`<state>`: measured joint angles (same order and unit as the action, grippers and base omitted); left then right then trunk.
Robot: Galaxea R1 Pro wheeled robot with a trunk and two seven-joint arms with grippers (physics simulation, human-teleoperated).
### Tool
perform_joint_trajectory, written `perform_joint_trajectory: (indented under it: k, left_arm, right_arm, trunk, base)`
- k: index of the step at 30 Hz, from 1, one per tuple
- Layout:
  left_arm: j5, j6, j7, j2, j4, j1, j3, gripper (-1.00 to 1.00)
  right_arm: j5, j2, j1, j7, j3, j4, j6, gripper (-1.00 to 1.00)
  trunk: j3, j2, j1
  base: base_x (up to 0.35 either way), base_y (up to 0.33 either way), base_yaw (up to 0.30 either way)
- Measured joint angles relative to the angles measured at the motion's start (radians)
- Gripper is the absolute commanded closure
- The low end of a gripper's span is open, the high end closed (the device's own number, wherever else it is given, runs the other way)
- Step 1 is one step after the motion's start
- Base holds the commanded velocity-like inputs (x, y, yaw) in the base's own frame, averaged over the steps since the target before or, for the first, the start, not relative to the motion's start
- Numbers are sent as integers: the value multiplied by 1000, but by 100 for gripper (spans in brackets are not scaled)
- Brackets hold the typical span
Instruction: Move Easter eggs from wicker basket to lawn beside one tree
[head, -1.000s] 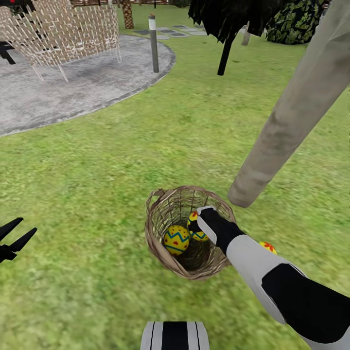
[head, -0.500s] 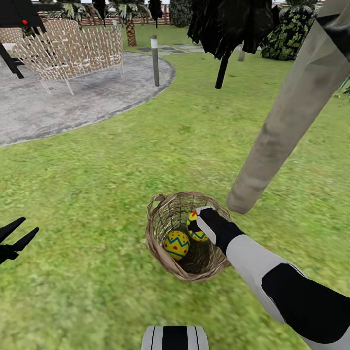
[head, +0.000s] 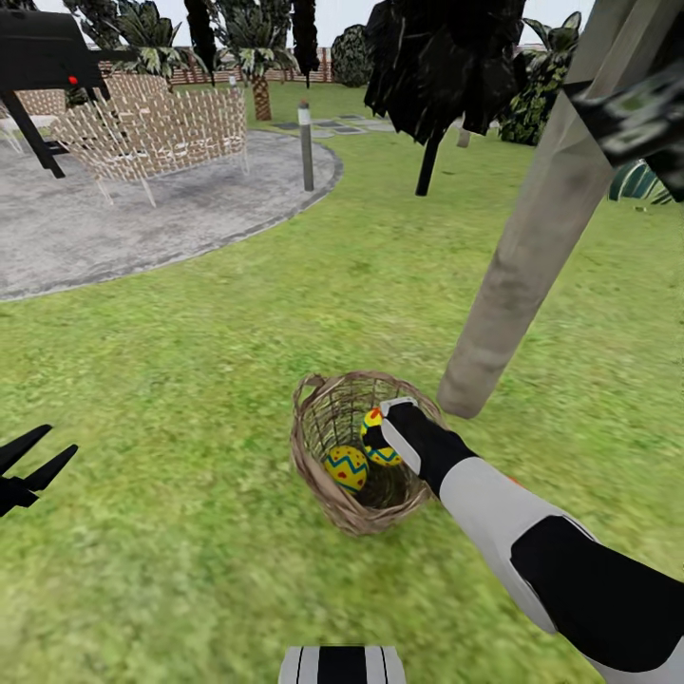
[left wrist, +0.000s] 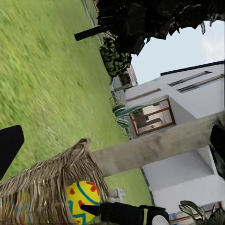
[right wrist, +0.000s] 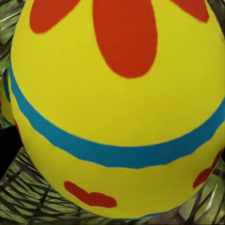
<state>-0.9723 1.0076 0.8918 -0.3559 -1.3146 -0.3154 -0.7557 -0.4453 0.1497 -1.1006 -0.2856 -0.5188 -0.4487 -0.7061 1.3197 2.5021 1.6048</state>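
Note:
The brown wicker basket (head: 323, 475) stands on the lawn (head: 190, 380) beside the pale tree trunk (head: 532, 256). My right gripper (head: 382, 439) reaches inside it and is shut on one yellow Easter egg (head: 373, 419), which looms close up in the right wrist view (right wrist: 117, 108). A second egg (head: 348, 467) lies on the basket's floor. A small orange sliver (head: 515, 481) peeks from behind my right forearm on the grass; I cannot tell what it is. My left gripper (head: 24, 465) hangs open over grass at the far left. The left wrist view holds the basket (left wrist: 47, 187), the gripped egg (left wrist: 82, 201) and the trunk (left wrist: 154, 147).
A grey paved patio (head: 142, 228) with a lattice wicker chair (head: 152, 128) and a short post (head: 306, 147) lies at the back left. A dark-leaved tree (head: 437, 66) and bushes (head: 532, 95) stand behind. A white house (left wrist: 187, 108) is visible.
The whole head view has shifted up, bringing more of the far garden into view and shrinking the basket slightly. My right gripper stays on the egg in the basket; the left arm is unmoved.

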Motion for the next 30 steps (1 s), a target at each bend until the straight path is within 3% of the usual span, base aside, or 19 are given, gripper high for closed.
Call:
perform_joint_trajectory:
  k: [4, 10, 14, 16, 19, 30]
  left_arm:
    - [0, 0, 0, 0, 0, 0, -1, -100]
    - [0, 0, 0, 0, 0, 0, 0, -100]
    - [0, 0, 0, 0, 0, 0, 0, -100]
    - [0, 0, 0, 0, 0, 0, 0, -100]
    - [0, 0, 0, 0, 0, 0, 0, -100]
    - [0, 0, 0, 0, 1, 0, 0, -100]
  right_arm:
    - [-3, -2, 0, 0, -1, -16, -15, 100]
    - [-8, -6, 0, 12, 1, -94, -164, 100]
    - [-10, -6, 0, 178, 0, -100, -180, 100]
    - [-12, -7, 0, 220, 1, -111, -182, 100]
    - [-28, -26, 0, 347, 0, -144, -182, 100]
    - [-28, -27, 1, 371, 1, -174, -182, 100]
  trunk:
    - [-15, -1, -2]
    - [-39, -2, -4]
    - [-51, -30, -20]
    - [-58, -44, -27]
    - [-67, -65, -39]
    - [-101, -142, -81]
  base:
    - [-6, 0, 0]
    - [-164, 0, 0]
    - [-18, 0, 0]
    - [-1, 0, 0]
    - [0, 0, 0]
    - [0, 0, 0]
